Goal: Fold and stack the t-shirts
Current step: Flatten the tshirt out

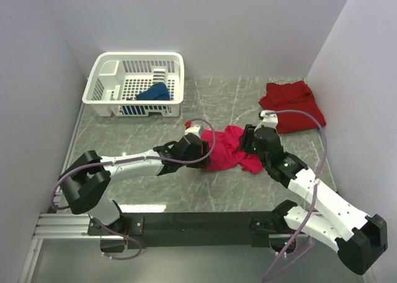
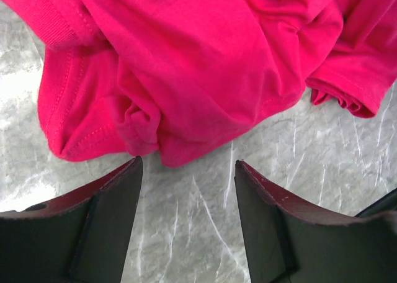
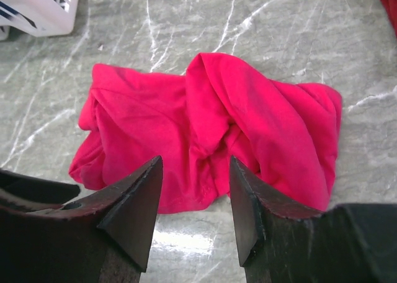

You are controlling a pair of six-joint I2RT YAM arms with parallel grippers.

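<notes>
A magenta t-shirt (image 1: pixel 224 149) lies crumpled on the marble table (image 1: pixel 142 190), between my two grippers. My left gripper (image 1: pixel 203 145) is at its left edge. In the left wrist view the left gripper (image 2: pixel 186 166) stands open over bare table, just short of the shirt's hem (image 2: pixel 186 66), with nothing between its jaws. My right gripper (image 1: pixel 250 141) is at the shirt's right side; its wrist view shows the gripper (image 3: pixel 195 164) open and empty, hovering by the bunched cloth (image 3: pixel 217 115). A darker red t-shirt (image 1: pixel 291 102) lies folded at the back right. A dark blue t-shirt (image 1: pixel 154 94) sits in the basket.
A white lattice basket (image 1: pixel 102 69) stands at the back left; its corner (image 3: pixel 37 10) shows in the right wrist view. Walls close in the table at the back and on both sides. A black rail (image 1: pixel 198 224) with the arm bases runs along the near edge.
</notes>
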